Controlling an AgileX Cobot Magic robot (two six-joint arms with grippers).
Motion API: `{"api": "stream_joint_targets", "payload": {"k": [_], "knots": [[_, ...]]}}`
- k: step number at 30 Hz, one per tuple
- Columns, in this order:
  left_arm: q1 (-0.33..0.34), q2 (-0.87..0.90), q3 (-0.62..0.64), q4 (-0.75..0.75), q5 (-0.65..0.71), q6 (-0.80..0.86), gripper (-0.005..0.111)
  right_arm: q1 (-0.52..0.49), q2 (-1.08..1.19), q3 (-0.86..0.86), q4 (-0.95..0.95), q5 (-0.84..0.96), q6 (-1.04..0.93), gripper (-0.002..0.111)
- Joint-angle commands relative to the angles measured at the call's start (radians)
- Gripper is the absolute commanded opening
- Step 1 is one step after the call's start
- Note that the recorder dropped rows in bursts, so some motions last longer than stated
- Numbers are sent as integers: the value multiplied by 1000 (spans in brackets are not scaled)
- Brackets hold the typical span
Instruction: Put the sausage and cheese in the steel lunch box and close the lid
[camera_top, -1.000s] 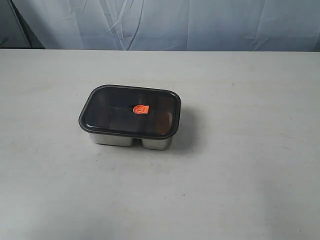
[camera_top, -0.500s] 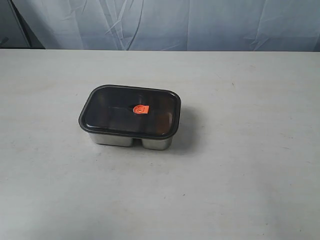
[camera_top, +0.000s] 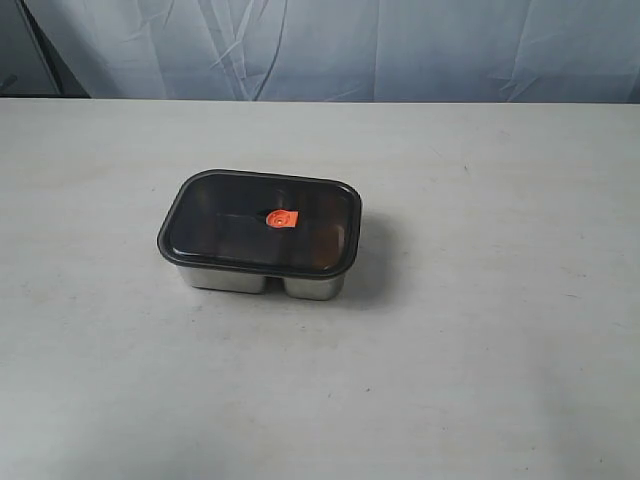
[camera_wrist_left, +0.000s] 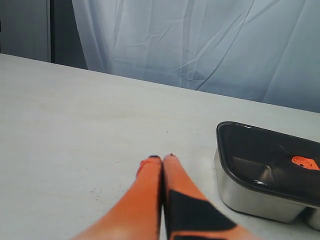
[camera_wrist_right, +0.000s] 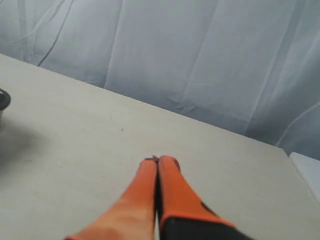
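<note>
The steel lunch box (camera_top: 262, 280) stands left of the table's middle with the dark smoky lid (camera_top: 225, 220) seated flat on it; the orange valve (camera_top: 282, 218) shows on top. Through the lid I cannot make out the sausage or the cheese. In the left wrist view the lunch box (camera_wrist_left: 250, 195) and its lid (camera_wrist_left: 260, 155) sit beside my left gripper (camera_wrist_left: 162, 159), which is shut and empty, apart from the box. My right gripper (camera_wrist_right: 158, 160) is shut on nothing over bare table, with only an edge of the lid (camera_wrist_right: 4, 99) in its view. Neither gripper appears in the exterior view.
The white table (camera_top: 480, 300) ends at a pale blue-grey curtain (camera_top: 400, 50) along the back. A dark gap (camera_wrist_left: 62, 35) shows beside the curtain in the left wrist view.
</note>
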Motion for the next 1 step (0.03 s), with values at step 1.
{"api": "stream_joint_targets", "payload": {"k": [1], "knots": [[0, -4, 4, 4, -3, 0, 0, -58, -6, 4, 31, -2, -6, -1]]}}
